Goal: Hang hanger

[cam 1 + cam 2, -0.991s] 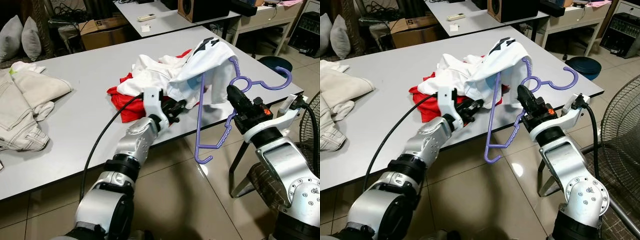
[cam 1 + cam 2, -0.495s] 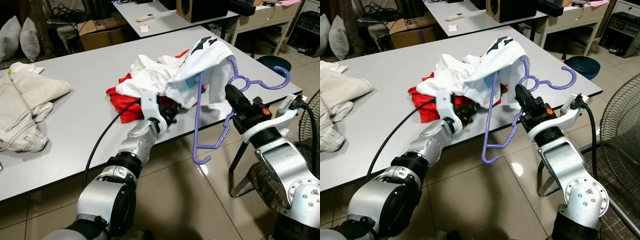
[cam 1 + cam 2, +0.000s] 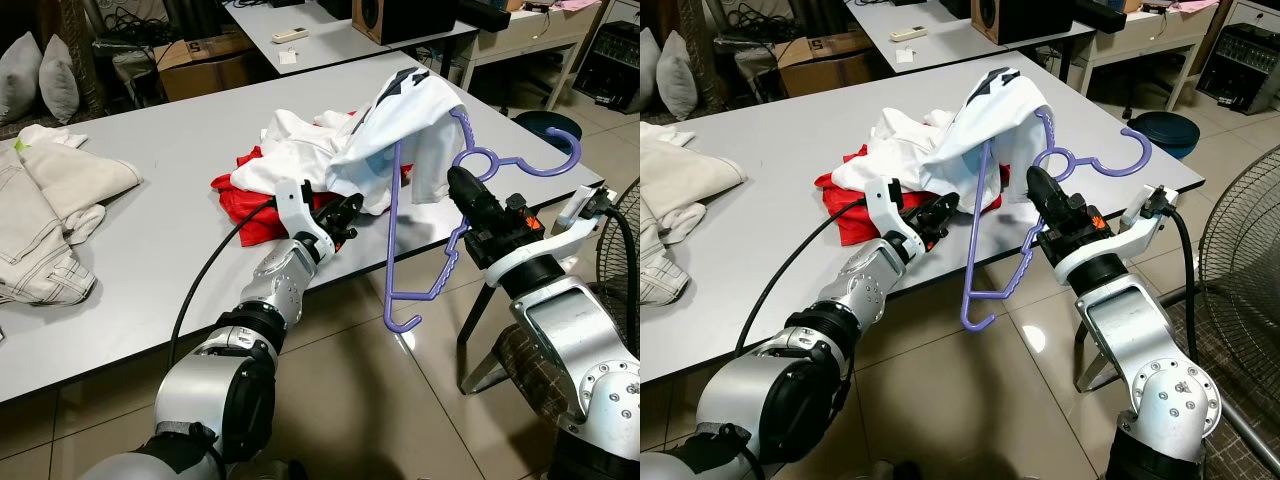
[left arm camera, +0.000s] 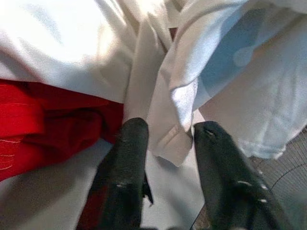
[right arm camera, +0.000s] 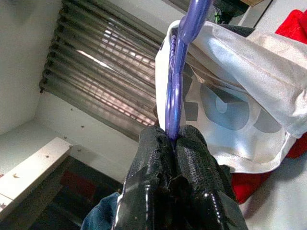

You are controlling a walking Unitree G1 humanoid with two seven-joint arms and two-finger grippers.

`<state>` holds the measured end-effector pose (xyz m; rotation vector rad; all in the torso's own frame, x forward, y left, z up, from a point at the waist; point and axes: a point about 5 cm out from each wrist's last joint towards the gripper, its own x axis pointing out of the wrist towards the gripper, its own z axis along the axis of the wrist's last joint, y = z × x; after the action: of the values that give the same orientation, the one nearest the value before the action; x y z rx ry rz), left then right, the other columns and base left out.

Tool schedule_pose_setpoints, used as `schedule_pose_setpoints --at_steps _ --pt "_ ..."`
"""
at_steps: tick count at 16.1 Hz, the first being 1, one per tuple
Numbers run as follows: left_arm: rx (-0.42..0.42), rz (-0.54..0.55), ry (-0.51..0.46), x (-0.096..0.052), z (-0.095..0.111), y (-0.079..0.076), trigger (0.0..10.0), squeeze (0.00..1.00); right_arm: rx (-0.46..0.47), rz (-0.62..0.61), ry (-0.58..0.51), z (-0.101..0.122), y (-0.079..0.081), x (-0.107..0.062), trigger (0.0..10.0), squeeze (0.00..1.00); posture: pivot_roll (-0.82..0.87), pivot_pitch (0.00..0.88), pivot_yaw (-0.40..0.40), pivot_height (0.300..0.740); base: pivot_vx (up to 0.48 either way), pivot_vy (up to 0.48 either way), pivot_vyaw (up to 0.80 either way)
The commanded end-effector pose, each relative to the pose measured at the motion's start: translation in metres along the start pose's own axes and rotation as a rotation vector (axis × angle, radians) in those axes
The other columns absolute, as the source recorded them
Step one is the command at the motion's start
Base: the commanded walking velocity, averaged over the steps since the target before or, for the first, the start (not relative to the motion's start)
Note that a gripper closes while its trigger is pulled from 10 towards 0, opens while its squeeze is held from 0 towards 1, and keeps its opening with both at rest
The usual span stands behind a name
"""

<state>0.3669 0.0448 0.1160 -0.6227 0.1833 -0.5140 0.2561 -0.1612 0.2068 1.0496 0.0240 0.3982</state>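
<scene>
the right tool is clamping the purple hanger; the left tool, fingers apart, is straddling the white shirt's hem.

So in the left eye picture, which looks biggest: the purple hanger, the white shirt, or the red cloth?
1. White shirt, spread widest across the table.
2. Purple hanger, long but thin, and held nearer the camera by the right gripper, so its place is unsure.
3. Red cloth, mostly hidden under the shirt.
</scene>
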Motion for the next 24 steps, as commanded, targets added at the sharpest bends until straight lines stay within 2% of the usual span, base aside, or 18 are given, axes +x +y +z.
schedule_pose_setpoints --at_steps 1,8,13,18,20,24 --pt "-0.029 -0.029 -0.019 0.007 0.0 -0.014 0.0 0.0 -0.005 0.029 -0.006 0.0 0.007 -0.002 10.0 0.0 -0.26 0.0 0.114 0.74 0.0 0.0 0.0" --pt "-0.164 -0.077 -0.08 0.006 0.001 -0.014 0.0 0.0 -0.009 0.032 0.001 -0.001 0.008 -0.003 10.0 0.0 -0.26 0.0 0.112 0.74 0.0 0.0 0.0" --pt "-0.155 -0.078 -0.053 0.008 -0.005 -0.021 0.0 0.0 -0.012 0.04 0.007 -0.001 0.009 -0.001 10.0 0.0 -0.27 0.0 0.112 0.74 0.0 0.0 0.0" --pt "-0.171 -0.061 -0.085 0.006 -0.002 -0.016 0.0 0.0 -0.015 0.043 0.005 -0.001 0.01 0.0 10.0 0.0 -0.27 0.0 0.111 0.74 0.0 0.0 0.0" --pt "-0.112 -0.055 -0.104 0.001 0.005 -0.005 0.0 0.0 -0.038 0.03 -0.008 0.001 0.008 -0.001 10.0 0.0 -0.26 0.0 0.113 0.74 0.0 0.0 0.0" --pt "0.146 -0.153 -0.166 -0.01 0.038 0.01 0.0 0.0 -0.046 0.004 -0.052 0.007 -0.001 -0.003 10.0 0.0 -0.21 0.0 0.115 0.74 0.0 0.0 0.0"
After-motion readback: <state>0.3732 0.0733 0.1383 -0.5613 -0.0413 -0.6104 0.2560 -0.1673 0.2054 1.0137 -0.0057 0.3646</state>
